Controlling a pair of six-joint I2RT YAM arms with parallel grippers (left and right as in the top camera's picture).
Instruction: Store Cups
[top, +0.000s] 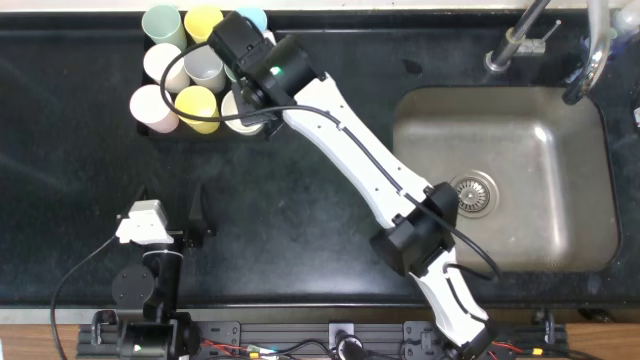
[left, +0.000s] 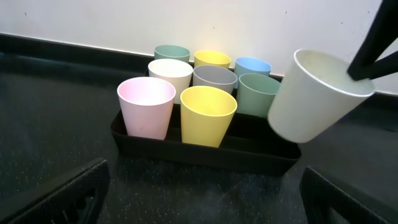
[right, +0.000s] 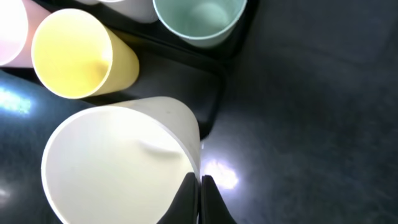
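Right claw (right: 199, 186): fingers pressed together on the rim of a white cup (right: 112, 168), one finger inside the wall and one outside. The cup hangs tilted, mouth open, over the end corner of the tray (left: 205, 155), beside the sage-green cup (left: 258, 93). Its wall is smooth, matte and tapered, with a thin rim.

Tray: black, rectangular, low-walled, with rounded corners. Eight cups stand upright in it in rows, touching or nearly so, all the same tapered shape and plain finish:
- pink cup (left: 147, 106) and yellow cup (left: 207, 115) along one long side
- cream cup (left: 170, 73) and grey cup (left: 213, 79) in the middle row with the sage-green one
- green cup (left: 171, 53), second yellow cup (left: 211, 59) and blue cup (left: 252, 65) along the far side by the wall

Tabletop (top: 300, 200) under the tray: black, glossy, finely speckled.

Left claw (left: 202, 199): spread wide, holding nothing, well above the tabletop, well apart from the tray and facing its pink-and-yellow side.

Steel sink (top: 420, 180): rounded basin with a drain, well apart from the tray.
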